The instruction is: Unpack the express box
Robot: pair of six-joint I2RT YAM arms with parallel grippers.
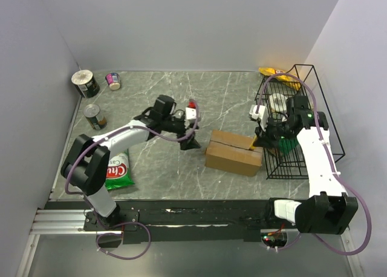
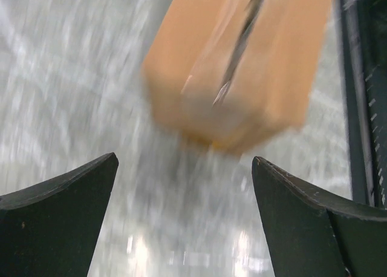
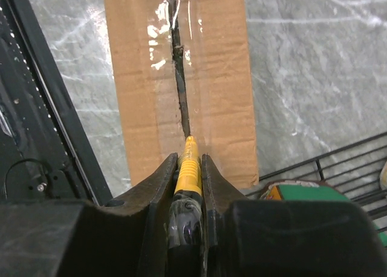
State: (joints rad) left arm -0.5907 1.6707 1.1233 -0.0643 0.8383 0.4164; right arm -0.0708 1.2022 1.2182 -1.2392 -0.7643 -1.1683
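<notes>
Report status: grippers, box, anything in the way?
Left gripper open, short of the express box. Right gripper shut on yellow tool, tip at taped seam. Wire basket close beside it.

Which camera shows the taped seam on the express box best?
The right wrist view: the taped seam runs sharp and close down the middle of the express box. The left wrist view blurs it; the top view shows only a thin dark line.
</notes>
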